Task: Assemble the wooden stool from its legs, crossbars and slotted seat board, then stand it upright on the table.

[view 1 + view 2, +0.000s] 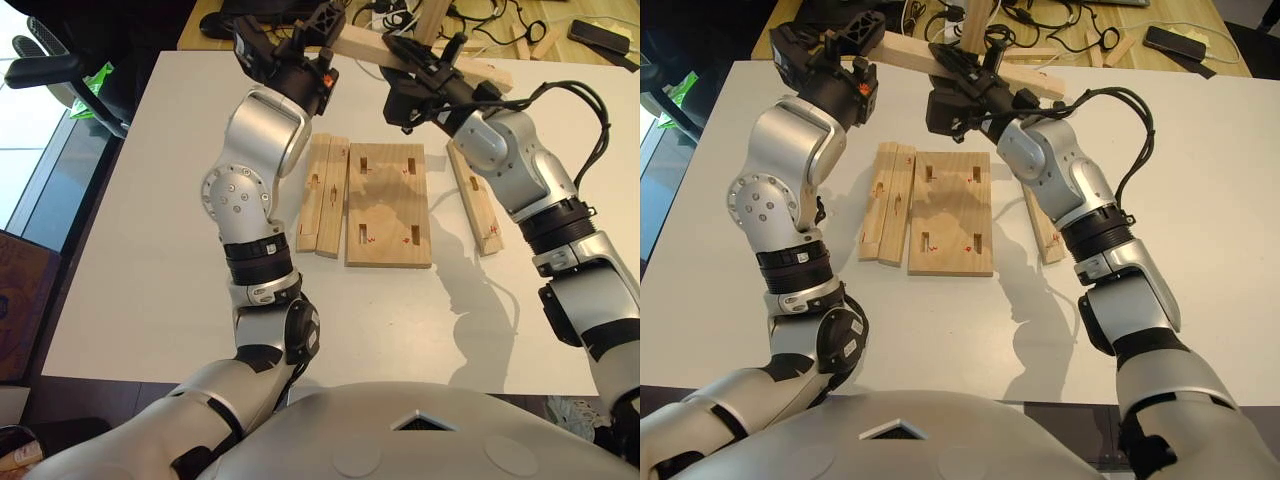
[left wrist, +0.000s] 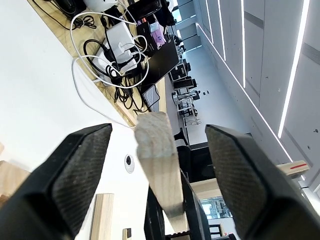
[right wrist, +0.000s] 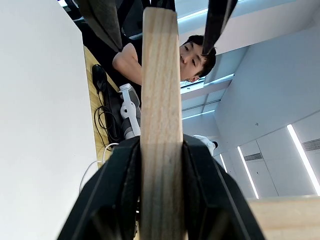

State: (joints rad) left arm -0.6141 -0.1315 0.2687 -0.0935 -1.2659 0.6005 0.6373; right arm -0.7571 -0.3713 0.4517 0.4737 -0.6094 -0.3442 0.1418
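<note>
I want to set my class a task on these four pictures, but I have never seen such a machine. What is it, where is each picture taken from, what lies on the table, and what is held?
It is a humanoid robot with two arms, each ending in a two-fingered gripper. The two wide pictures come from cameras in its head, looking down over the arms at a white table. The other two come from cameras on its wrists, looking along the fingers. On the table lie a slotted seat board, two wooden pieces side by side to its left and one more piece to its right. The right gripper is clamped on a wooden bar. The bar's end sits between the open fingers of the left gripper, untouched.
</note>
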